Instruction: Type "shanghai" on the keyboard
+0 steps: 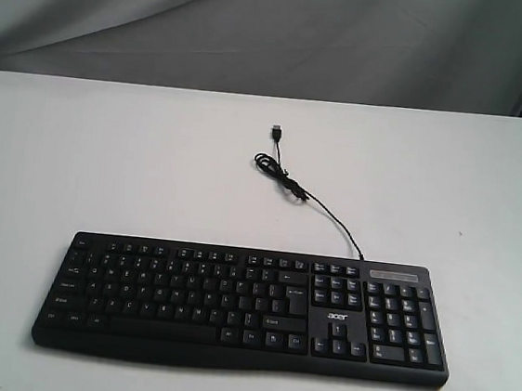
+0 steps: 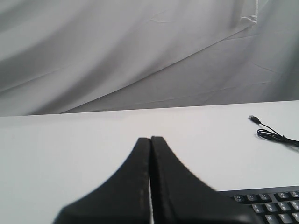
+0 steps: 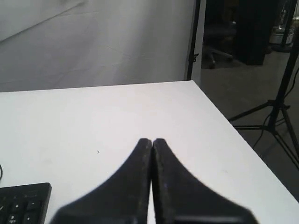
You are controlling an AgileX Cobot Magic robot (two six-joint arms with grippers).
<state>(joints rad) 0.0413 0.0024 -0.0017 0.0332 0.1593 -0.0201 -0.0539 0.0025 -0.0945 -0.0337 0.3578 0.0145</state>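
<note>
- Flat white tabletop (image 1: 106, 161): lay open to the left, right and rear of the keyboard.
- Wide black plastic keyboard (image 1: 245, 306): lay along the near edge, keys uncovered and reachable from above.
- Thin black USB cable (image 1: 307, 199): ran from the keyboard's rear edge, right of centre, to a loose coil at mid-table, a low obstacle.
- Creased grey cloth backdrop (image 1: 260, 27): closed off the far edge.

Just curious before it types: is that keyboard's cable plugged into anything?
Unplugged. The keyboard's USB plug lies free on the table, joined to nothing.
</note>
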